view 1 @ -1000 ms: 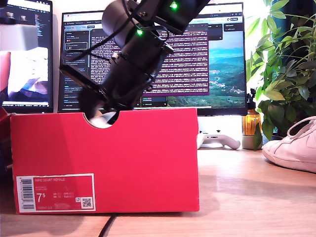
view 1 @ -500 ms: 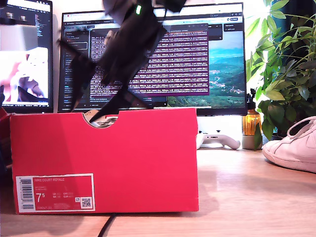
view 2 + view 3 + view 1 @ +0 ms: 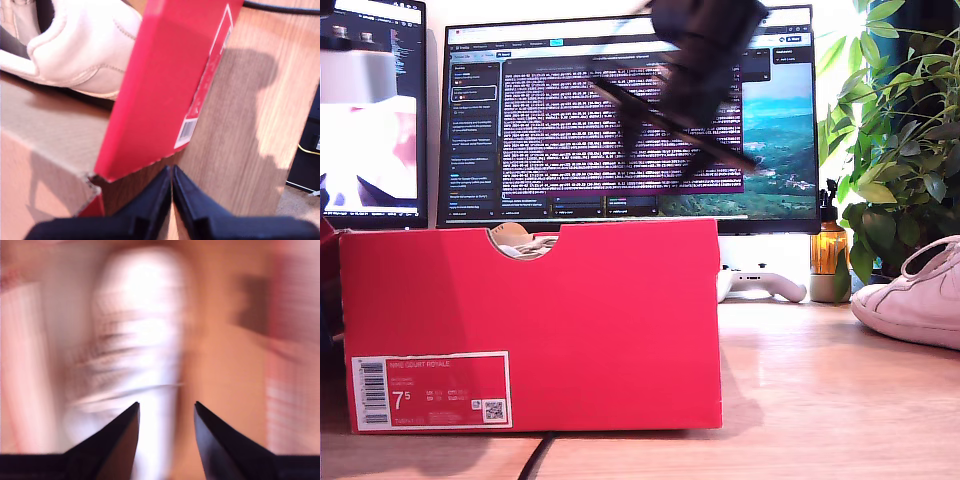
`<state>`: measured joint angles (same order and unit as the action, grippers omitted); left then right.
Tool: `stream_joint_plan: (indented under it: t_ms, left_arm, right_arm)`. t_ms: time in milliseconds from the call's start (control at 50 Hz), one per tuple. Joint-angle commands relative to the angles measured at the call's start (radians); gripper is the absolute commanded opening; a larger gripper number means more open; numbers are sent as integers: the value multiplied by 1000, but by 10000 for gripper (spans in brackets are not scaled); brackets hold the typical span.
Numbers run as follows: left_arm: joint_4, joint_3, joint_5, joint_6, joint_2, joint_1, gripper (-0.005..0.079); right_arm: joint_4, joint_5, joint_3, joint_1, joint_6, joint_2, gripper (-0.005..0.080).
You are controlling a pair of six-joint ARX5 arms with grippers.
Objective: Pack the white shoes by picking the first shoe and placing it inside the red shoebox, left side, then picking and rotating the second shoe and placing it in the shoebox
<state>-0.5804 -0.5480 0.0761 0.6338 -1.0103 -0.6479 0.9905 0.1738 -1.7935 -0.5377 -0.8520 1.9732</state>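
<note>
Hovering with jaws apart and empty over a blurred white shoe (image 3: 140, 330), my second gripper (image 3: 166, 412) risks a misjudged grab, while my first gripper (image 3: 171, 175), pressed closed on nothing, sits beside the red shoebox (image 3: 165, 85) already holding one sneaker (image 3: 75, 45).

monitors (image 3: 620, 130) on | plant (image 3: 900, 130) exterior view's right | game controller (image 3: 760, 284) | amber bottle (image 3: 828, 247)

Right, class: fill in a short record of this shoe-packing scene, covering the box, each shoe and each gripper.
Box: large bright red cardboard shoebox, on the wooden table
Shoe one: white leather sneaker, inside the shoebox
Shoe two: second white sneaker, on table, exterior view's right
My first gripper: shut, empty, near a box corner
My second gripper: open, view blurred
</note>
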Motion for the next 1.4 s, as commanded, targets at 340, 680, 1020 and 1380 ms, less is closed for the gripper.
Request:
stream_joint_plan:
  t_ms: [340,680,1020,1380]
  left_arm:
    - [5,-10,-6,-6,-10,-3,-19]
    - [5,-10,-6,-6,-10,-2,-19]
    - [5,-10,-6,-6,-10,-2,-19]
    - [5,-10,-13,-6,-11,-2,-19]
  right_arm:
    - [375,-387,-3,62,-332,-34,302]
    - [375,-471,-1,134,-288,-166,478]
    - [377,-525,300,264,-421,-407,626]
    - [375,-533,523,308,-549,-519,624]
